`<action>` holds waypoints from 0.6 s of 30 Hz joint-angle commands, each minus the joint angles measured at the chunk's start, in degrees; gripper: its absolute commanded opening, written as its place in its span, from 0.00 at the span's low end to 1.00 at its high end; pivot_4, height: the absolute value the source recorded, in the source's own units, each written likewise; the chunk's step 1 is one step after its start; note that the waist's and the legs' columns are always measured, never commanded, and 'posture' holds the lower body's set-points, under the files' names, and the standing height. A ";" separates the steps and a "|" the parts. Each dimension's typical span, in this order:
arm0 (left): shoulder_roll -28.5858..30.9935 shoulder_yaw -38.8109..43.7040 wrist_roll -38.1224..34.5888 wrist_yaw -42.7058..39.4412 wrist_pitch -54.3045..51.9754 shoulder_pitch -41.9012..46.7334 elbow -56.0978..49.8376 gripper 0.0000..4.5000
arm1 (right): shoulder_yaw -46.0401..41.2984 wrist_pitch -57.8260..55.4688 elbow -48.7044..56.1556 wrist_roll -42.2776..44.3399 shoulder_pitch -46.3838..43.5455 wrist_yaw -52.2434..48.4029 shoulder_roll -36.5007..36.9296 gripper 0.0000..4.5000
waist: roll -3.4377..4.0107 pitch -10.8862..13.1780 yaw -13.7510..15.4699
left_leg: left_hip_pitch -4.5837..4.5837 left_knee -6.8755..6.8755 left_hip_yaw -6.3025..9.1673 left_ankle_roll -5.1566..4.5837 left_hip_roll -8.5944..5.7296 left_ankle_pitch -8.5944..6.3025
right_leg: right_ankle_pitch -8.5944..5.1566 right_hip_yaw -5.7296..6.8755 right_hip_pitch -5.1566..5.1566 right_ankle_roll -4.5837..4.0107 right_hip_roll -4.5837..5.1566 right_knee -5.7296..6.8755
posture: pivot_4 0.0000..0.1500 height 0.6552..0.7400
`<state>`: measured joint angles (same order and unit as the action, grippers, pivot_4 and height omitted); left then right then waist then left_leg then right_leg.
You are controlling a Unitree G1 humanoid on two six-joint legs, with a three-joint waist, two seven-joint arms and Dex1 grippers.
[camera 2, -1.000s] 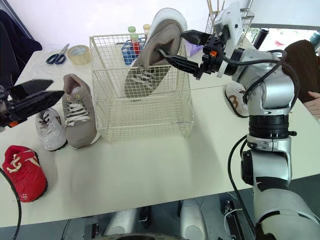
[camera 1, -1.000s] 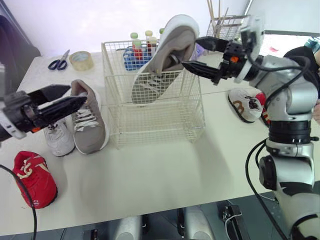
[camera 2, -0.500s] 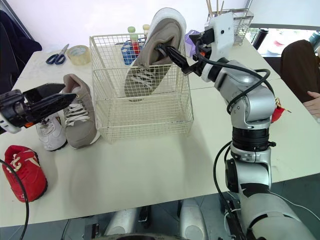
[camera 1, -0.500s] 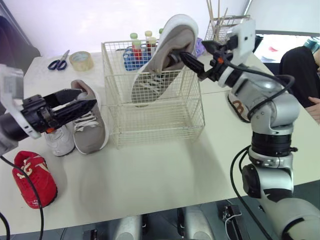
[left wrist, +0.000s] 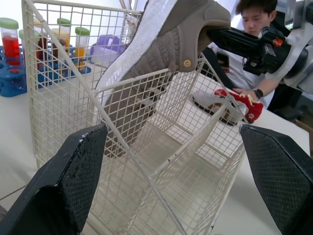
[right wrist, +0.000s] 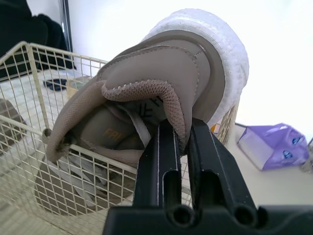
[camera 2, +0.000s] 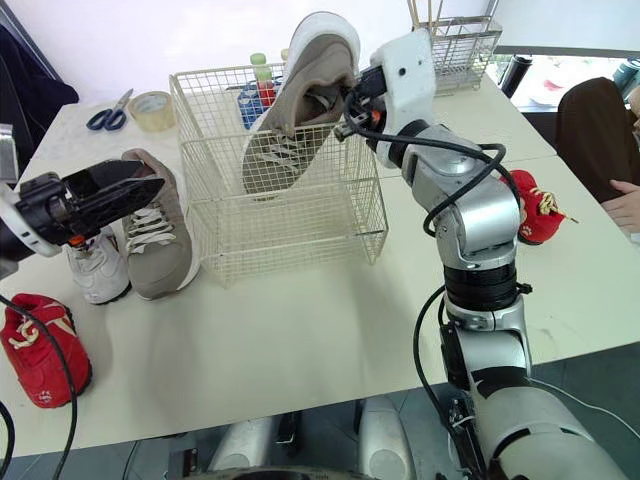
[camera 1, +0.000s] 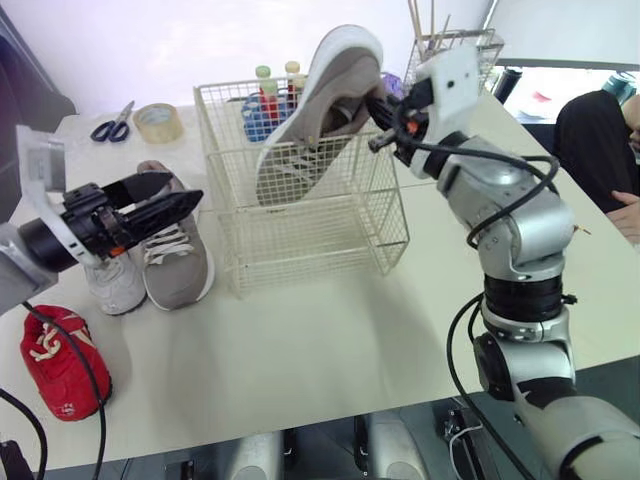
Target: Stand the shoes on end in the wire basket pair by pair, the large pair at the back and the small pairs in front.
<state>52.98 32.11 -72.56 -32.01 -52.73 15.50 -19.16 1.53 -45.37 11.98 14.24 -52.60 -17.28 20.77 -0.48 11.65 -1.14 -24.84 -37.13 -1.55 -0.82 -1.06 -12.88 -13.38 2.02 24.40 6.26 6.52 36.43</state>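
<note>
A large taupe shoe (camera 1: 330, 110) stands toe down in the wire basket (camera 1: 300, 245), its heel rising above the rim. My right gripper (camera 1: 375, 105) is shut on the shoe's heel collar, and its fingers (right wrist: 161, 147) pinch the padded edge. The matching taupe shoe (camera 1: 170, 245) lies on the table left of the basket, beside a small white shoe (camera 1: 110, 280). A small red shoe (camera 1: 55, 360) sits near the front left edge. Another red shoe (camera 2: 535, 215) lies right of my right arm. My left gripper (camera 1: 185, 192) hangs open above the taupe shoe on the table, pointing at the basket.
Behind the basket stands a blue test-tube rack (camera 1: 262, 100); a tape roll (camera 1: 160, 120) and scissors (camera 1: 108, 125) lie at the back left. A wire holder (camera 1: 450, 45) stands at the back right, with a purple pack (left wrist: 105, 46) near it. A person (camera 1: 600, 130) sits at the right edge.
My right gripper moved in onto the shoe's heel and shut on the collar. My left gripper drifted a little toward the basket and stayed open.
</note>
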 commanded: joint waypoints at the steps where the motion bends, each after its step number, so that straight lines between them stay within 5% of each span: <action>1: -0.26 0.64 0.17 0.20 1.14 0.50 -1.18 1.00 | 0.79 2.57 3.09 -1.13 -2.56 -0.54 0.03 0.07 | 0.00 0.00 0.00 | 0.00 0.00 0.00 0.00 0.01 0.00 | 0.00 0.00 0.00 0.00 0.00 0.00 | 1.00 1.00; 18: -1.61 -0.35 1.42 0.21 1.14 1.77 -0.59 1.00 | 1.96 20.51 1.55 -9.74 -5.28 -1.99 2.72 0.07 | 0.00 0.00 0.25 | -0.01 0.00 0.02 0.00 -0.01 0.00 | 0.00 0.00 0.00 0.00 -0.01 -0.01 | 1.00 1.00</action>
<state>51.33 31.52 -71.33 -31.81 -52.73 16.31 -19.16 3.87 -27.38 10.80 5.15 -55.41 -18.66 23.37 -0.49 11.66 -0.89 -24.85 -37.13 -1.53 -0.82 -1.06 -12.88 -13.38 2.02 24.40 6.26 6.51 36.41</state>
